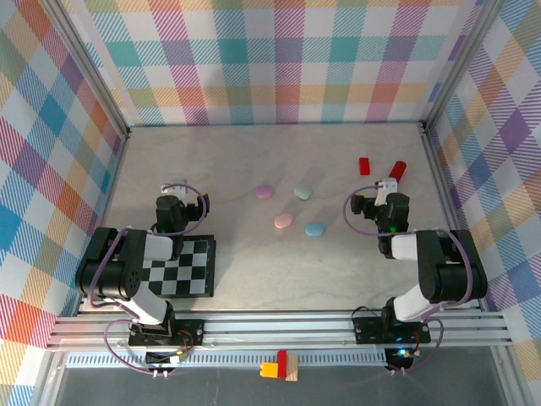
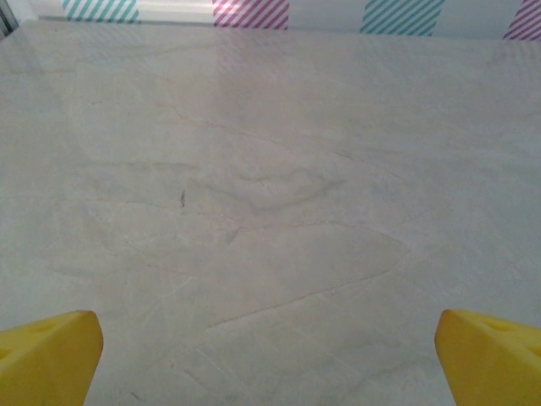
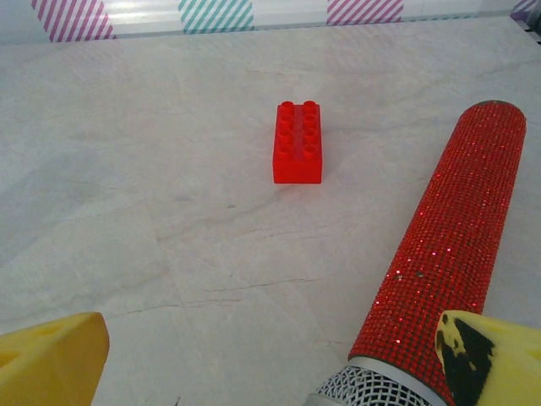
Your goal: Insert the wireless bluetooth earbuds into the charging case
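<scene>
Left wrist: my left gripper (image 2: 269, 359) spread, pinching nothing. Right wrist: right gripper (image 3: 270, 359) spread too, microphone (image 3: 456, 237) by its right finger. Overhead: 4 coloured ovals lie between both grippers; I'd centre over 1, descend slowly.

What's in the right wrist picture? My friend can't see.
A red studded plastic brick lies flat on the pale marbled table, apart from a glittery red microphone at the right. The right claw stands open, yellow tips in the bottom corners.
</scene>
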You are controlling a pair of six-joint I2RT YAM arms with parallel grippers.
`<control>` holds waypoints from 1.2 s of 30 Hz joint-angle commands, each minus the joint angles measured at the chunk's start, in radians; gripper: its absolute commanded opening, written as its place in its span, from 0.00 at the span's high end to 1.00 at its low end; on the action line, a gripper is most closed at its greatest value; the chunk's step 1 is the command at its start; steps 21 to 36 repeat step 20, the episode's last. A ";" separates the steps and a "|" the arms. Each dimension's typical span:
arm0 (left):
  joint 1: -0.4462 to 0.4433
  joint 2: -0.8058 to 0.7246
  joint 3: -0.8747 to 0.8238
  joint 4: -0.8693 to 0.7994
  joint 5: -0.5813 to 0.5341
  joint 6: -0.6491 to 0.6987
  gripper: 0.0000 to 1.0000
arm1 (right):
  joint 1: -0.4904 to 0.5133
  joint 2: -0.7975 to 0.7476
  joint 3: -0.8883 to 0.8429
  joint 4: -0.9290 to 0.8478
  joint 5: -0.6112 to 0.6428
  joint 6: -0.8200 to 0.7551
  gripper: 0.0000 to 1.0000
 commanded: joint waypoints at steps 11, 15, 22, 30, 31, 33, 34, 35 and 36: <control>0.006 0.002 0.008 -0.022 0.015 -0.011 0.00 | -0.004 0.006 0.013 0.009 -0.025 0.009 0.01; 0.006 0.002 0.009 -0.025 0.015 -0.011 0.00 | -0.005 0.008 0.014 0.007 -0.026 0.008 0.01; 0.006 0.002 0.006 -0.021 0.015 -0.011 0.00 | -0.004 0.006 0.011 0.012 -0.026 0.007 0.01; 0.006 0.002 0.006 -0.021 0.015 -0.011 0.00 | -0.004 0.006 0.011 0.012 -0.026 0.007 0.01; 0.006 0.002 0.006 -0.021 0.015 -0.011 0.00 | -0.004 0.006 0.011 0.012 -0.026 0.007 0.01; 0.006 0.002 0.006 -0.021 0.015 -0.011 0.00 | -0.004 0.006 0.011 0.012 -0.026 0.007 0.01; 0.006 0.002 0.006 -0.021 0.015 -0.011 0.00 | -0.004 0.006 0.011 0.012 -0.026 0.007 0.01; 0.006 0.002 0.006 -0.021 0.015 -0.011 0.00 | -0.004 0.006 0.011 0.012 -0.026 0.007 0.01; 0.006 0.002 0.006 -0.021 0.015 -0.011 0.00 | -0.004 0.006 0.011 0.012 -0.026 0.007 0.01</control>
